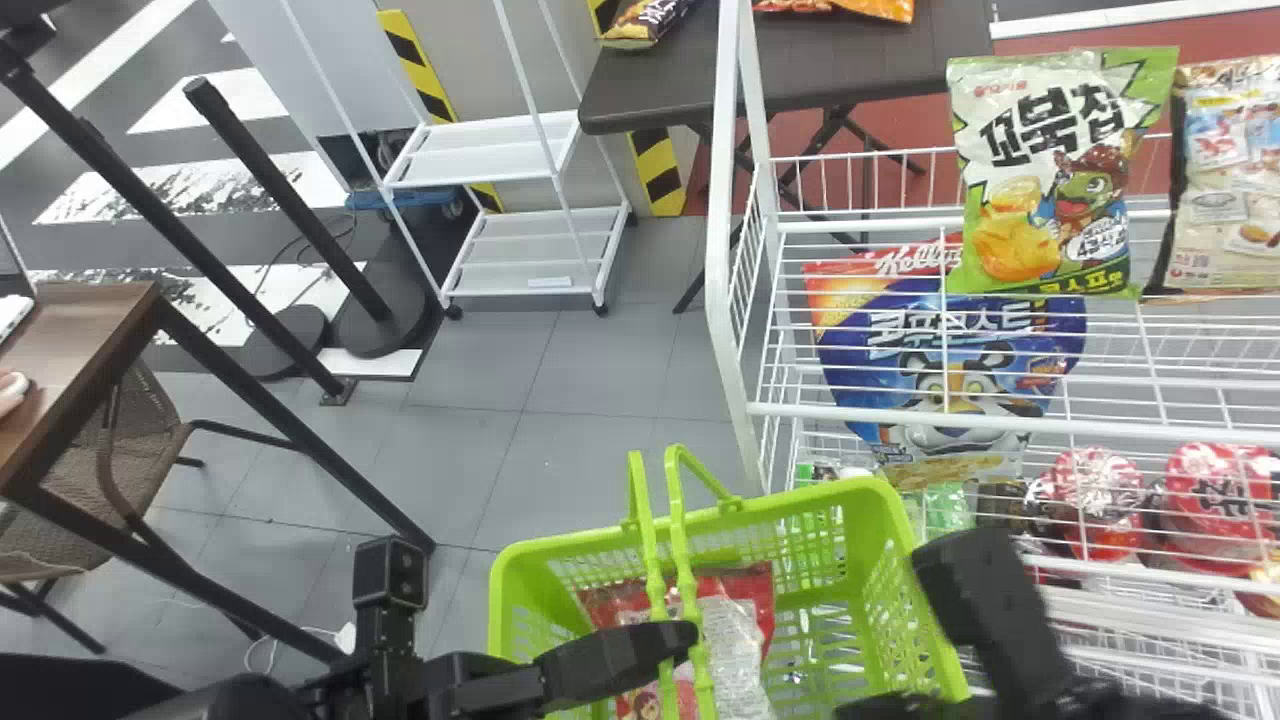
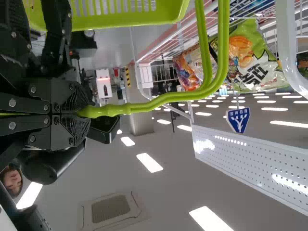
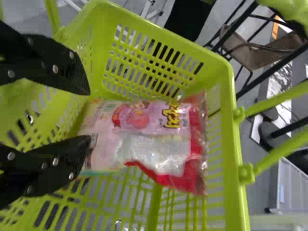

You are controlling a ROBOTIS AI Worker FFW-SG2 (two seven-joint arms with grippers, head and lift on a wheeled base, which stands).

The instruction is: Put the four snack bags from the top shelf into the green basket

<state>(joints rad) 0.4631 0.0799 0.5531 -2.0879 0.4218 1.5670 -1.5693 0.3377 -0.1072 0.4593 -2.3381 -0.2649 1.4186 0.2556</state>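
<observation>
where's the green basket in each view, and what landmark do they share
Head view: the green basket sits low, right of centre, by the white rack.
Left wrist view: its slotted wall is beside the left gripper.
Right wrist view: its rim surrounds a snack bag ahead of the right gripper.
Shared landmark: the green handles.

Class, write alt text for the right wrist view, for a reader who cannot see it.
The right gripper, its fingers parted, is at one end of a red, pink and white snack bag lying inside the green basket. Outside the basket is a brown chair among thin dark metal bars.
</observation>
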